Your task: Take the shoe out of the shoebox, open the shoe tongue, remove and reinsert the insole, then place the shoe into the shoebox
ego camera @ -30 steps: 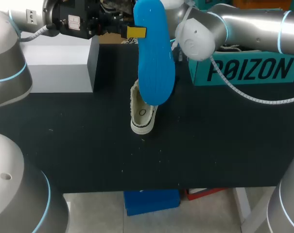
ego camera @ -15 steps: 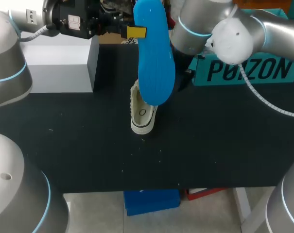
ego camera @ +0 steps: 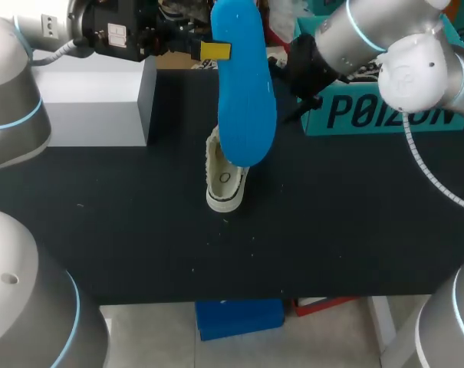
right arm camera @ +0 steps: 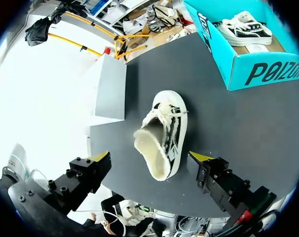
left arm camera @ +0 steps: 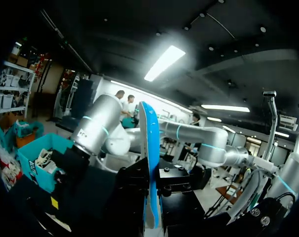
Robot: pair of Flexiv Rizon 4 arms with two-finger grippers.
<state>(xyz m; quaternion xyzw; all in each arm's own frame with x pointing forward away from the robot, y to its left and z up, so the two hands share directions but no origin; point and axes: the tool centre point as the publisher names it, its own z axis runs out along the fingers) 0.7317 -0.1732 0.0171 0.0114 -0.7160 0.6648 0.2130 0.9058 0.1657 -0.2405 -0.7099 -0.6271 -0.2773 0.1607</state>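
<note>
A blue insole (ego camera: 245,92) hangs upright above the table, its top end pinched by my left gripper (ego camera: 213,50), which is shut on it. In the left wrist view the insole (left arm camera: 150,163) stands edge-on between the fingers. Below it on the black table (ego camera: 139,238) lies a white shoe (ego camera: 224,182) with black trim. My right arm (ego camera: 370,34) is at the back right, above the teal shoebox (ego camera: 385,111). From that wrist, the right gripper (right arm camera: 151,157) stands open and high over the shoe (right arm camera: 164,131), whose fleecy mouth gapes open.
A second shoe (right arm camera: 243,27) lies inside the shoebox (right arm camera: 260,69). A grey and white box (ego camera: 101,100) stands at the back left, with its dark side (right arm camera: 109,89) near the shoe's toe. The table's front edge (ego camera: 239,295) is near.
My right arm has risen and swung to the right, away from the shoe and insole, and its fingers have opened a little wider. The left arm and insole have kept still.
</note>
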